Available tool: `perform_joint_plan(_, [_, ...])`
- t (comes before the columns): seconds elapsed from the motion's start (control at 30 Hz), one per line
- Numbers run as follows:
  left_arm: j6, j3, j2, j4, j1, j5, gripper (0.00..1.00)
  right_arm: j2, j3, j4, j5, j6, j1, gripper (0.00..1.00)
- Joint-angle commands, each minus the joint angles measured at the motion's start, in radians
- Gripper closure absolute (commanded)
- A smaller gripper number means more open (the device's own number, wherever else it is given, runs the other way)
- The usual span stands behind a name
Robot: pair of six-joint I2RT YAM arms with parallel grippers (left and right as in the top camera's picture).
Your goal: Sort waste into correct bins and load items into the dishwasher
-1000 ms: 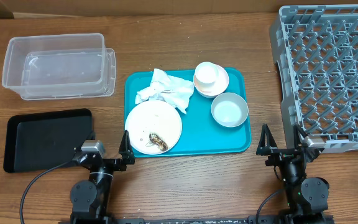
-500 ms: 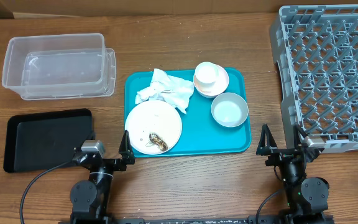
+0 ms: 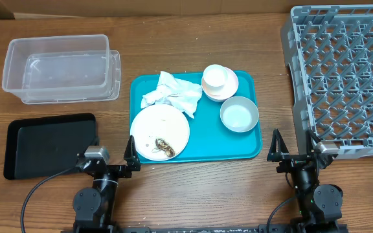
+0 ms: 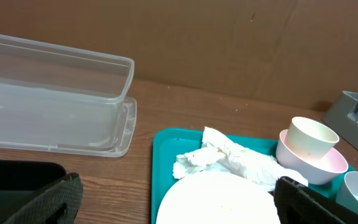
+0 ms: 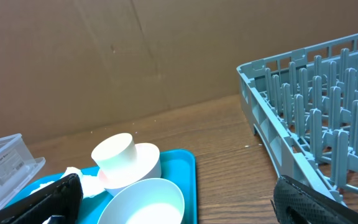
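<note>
Released wide and grasping nothing, along the bottom edge: left claw [image 3: 112, 158] and right claw [image 3: 294, 154]. At centre of the surface [image 3: 193, 194], on teal tray [image 3: 251, 149]: white plate [image 3: 160, 123] bearing food scraps [image 3: 165, 147], crumpled napkin [image 3: 171, 94], cup [image 3: 215, 77] in pink dish [image 3: 230, 90], bowl [image 3: 239, 114]. Upper left: clear tub [image 3: 60, 68]; below it, black tray [image 3: 47, 145]. Far right: grey dish rack [image 3: 345, 77].
</note>
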Motion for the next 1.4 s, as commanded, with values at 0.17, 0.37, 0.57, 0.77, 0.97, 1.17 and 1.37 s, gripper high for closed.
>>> perform_joint_plan(0.17, [0.019,-0.004,-0.010,-0.002,-0.008,-0.007,0.00,-0.008,-0.010,0.004,0.006,-0.007,-0.003,0.00])
perform_joint_plan(0.37, [0.019,-0.004,-0.010,-0.002,-0.008,-0.007,0.00,-0.008,-0.010,0.004,0.006,-0.007,-0.003,0.00])
perform_joint_plan(0.57, [-0.314,-0.004,-0.010,0.116,-0.008,0.232,0.00,-0.008,-0.010,0.004,0.006,-0.007,-0.003,0.00])
perform_joint_plan(0.77, [-0.647,-0.004,-0.010,0.189,-0.008,0.326,0.00,-0.008,-0.010,0.004,0.006,-0.007,-0.003,0.00])
perform_joint_plan(0.97, [-0.591,0.011,-0.010,0.360,-0.008,0.426,0.00,-0.008,-0.010,0.004,0.006,-0.007,-0.003,0.00])
perform_joint_plan(1.17, [-0.446,0.184,0.056,0.154,-0.008,0.439,0.00,-0.008,-0.010,0.004,0.006,-0.007,-0.003,0.00])
perform_joint_plan(1.37, [-0.173,0.641,0.457,-0.298,-0.008,0.414,0.00,-0.008,-0.010,0.004,0.006,-0.007,-0.003,0.00])
